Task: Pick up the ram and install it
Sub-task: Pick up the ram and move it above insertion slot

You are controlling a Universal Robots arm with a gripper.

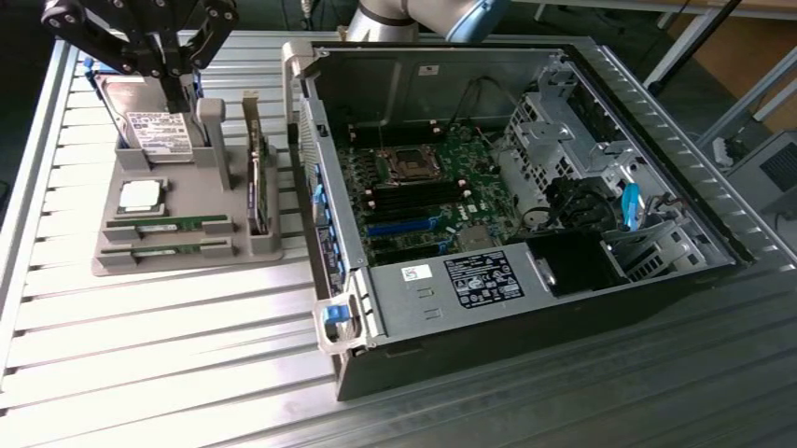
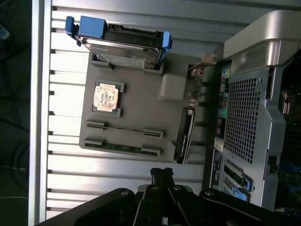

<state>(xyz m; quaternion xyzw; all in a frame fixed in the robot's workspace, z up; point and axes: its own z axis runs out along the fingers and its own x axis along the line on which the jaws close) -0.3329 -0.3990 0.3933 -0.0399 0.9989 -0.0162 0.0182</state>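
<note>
Green ram (image 2: pixel 123 149) seemingly seated in grey tray (image 2: pixel 141 106) slot, black gripper (image 2: pixel 162 174) empty, fingers together, above the tray

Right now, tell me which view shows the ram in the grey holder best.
The exterior view: the ram shows its green face and pale label there. The wrist view sees it edge-on, a thin green strip in the holder.

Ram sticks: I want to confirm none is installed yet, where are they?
On the exterior view's left, two ram sticks lie in the near slots of the grey holder, beside the CPU chip, outside the computer case.
</note>
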